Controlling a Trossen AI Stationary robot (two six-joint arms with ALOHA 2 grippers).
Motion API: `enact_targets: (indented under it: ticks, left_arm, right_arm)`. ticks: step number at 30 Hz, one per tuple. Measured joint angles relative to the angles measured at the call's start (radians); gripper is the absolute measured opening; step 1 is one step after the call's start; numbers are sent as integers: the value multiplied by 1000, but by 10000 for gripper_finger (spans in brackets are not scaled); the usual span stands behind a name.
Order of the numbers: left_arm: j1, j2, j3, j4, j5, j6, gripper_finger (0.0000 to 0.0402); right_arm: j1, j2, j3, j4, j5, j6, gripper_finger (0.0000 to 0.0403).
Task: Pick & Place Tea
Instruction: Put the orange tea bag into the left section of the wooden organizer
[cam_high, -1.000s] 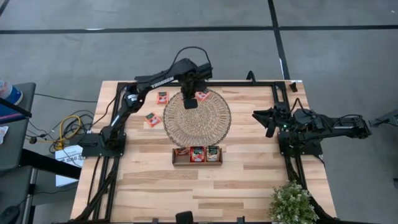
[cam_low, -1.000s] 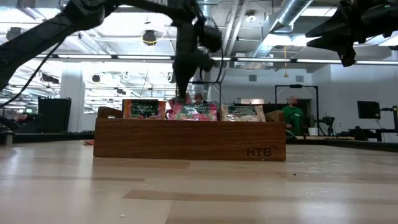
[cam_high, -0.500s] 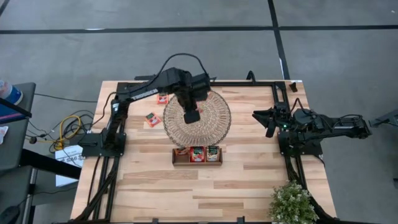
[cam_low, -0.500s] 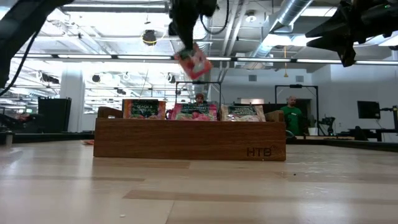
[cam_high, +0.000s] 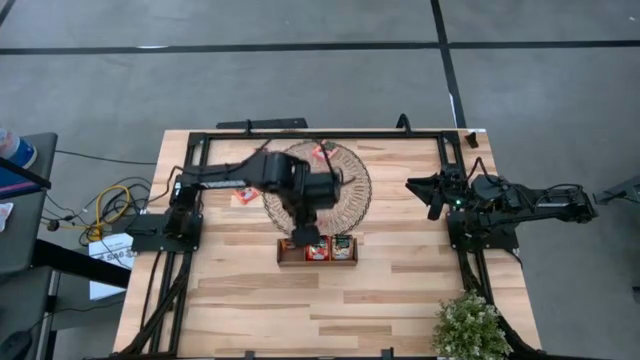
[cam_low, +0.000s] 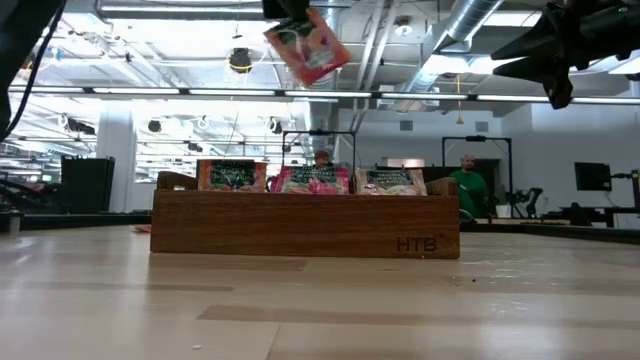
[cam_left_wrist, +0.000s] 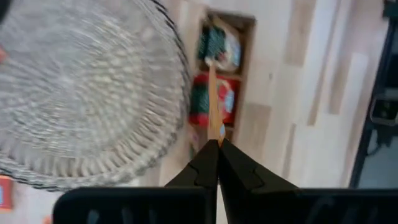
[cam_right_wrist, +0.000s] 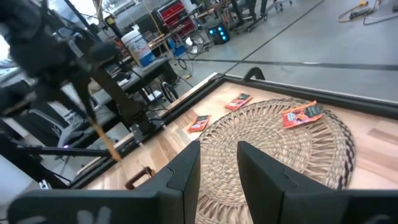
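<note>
The left gripper (cam_high: 307, 236) hangs above the wooden tray (cam_high: 318, 261), at the mat's (cam_high: 345, 190) near edge, its fingers (cam_left_wrist: 208, 165) pinched tight on a red tea sachet (cam_low: 306, 44) that dangles tilted high over the tray in the low view. The tray's three compartments each hold sachets standing on edge. One red sachet (cam_right_wrist: 302, 114) lies flat on the mat's far side, and two more (cam_right_wrist: 219, 112) lie on the table just beyond the mat. The right gripper (cam_high: 433, 196) waits at the table's right side, well apart from the mat, fingers (cam_right_wrist: 261, 171) parted around nothing.
</note>
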Motion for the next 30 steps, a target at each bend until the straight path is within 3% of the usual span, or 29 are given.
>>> enact_targets:
  ticks: [14, 30]
  left_arm:
    - [-133, -223, -454, -3, 41, -166, 0]
    - [-98, -156, -519, 26, -15, 1, 0]
  right_arm:
    - [0, 0, 0, 0, 0, 2, 98]
    - [0, 0, 0, -4, 3, 2, 98]
